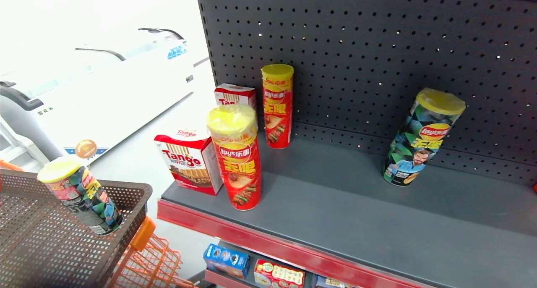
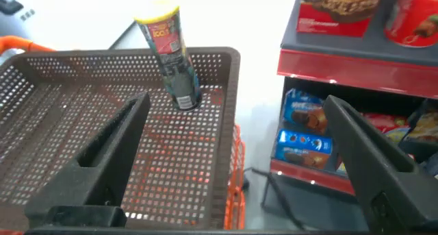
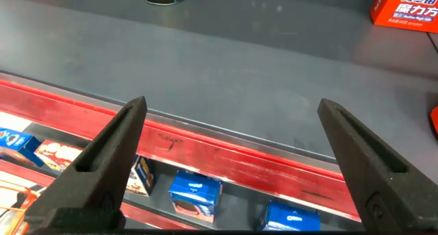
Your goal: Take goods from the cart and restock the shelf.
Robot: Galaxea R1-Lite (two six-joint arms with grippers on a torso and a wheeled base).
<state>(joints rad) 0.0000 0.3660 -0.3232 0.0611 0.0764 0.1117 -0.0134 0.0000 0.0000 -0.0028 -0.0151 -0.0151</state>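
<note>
Down at eight o'clock in the basket (image 1: 37,246), the chip can (image 1: 79,193) looks light, stiff, probably slick, so grip mid-body; left tool (image 2: 236,103) and right tool (image 3: 233,106) gape empty.

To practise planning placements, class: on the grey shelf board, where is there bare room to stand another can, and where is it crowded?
Widest bare patch: shelf board between the front red can and the dark can, out to the red front edge. More lies right of the dark can. Crowded: the left end, with back red can and wafer boxes.
</note>
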